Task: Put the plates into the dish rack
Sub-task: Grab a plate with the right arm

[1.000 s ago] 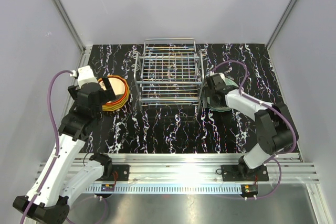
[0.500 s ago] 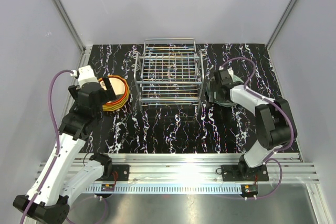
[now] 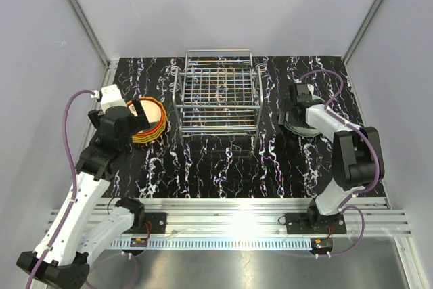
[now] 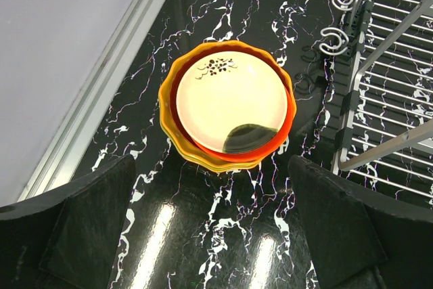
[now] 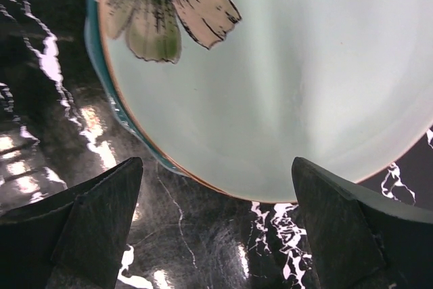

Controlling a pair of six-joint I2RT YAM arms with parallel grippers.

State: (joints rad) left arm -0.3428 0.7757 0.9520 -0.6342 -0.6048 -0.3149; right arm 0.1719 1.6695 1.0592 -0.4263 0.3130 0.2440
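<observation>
The chrome wire dish rack stands at the back middle of the table with no plate in it. A stack of plates lies left of it: cream on top, red-orange and orange below. My left gripper is open and empty, hovering high up near this stack. A second stack lies right of the rack: a pale mint plate with a flower print on a teal one. My right gripper is open and empty, low over this stack's rim.
The rack's side rail and hooks show at the right of the left wrist view. A metal wall rail runs along the table's left edge. Grey walls enclose the black marbled table.
My right arm has swung right, away from the rack's right side, and now sits over the mint and teal stack. The left arm has not moved.
</observation>
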